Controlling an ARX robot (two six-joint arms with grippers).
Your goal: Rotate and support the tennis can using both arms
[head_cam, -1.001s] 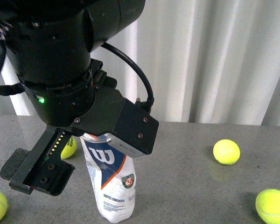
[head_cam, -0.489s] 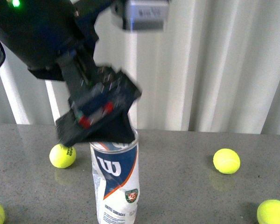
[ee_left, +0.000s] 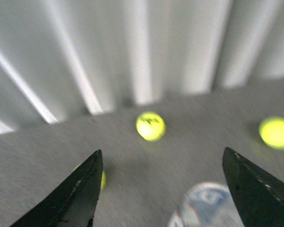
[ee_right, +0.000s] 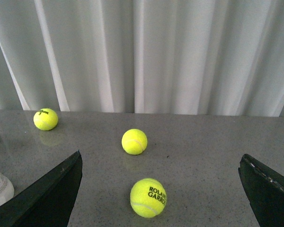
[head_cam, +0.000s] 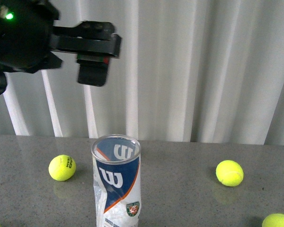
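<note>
The left pincer, spread and empty, has lifted well above the tennis can, leaving it upright, unsupported.

1 can, 4 balls, 1 arm

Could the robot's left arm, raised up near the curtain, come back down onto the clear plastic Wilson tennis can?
Probably yes. The left gripper is open above the clear plastic Wilson tennis can, which stands upright with nothing between them.
</note>
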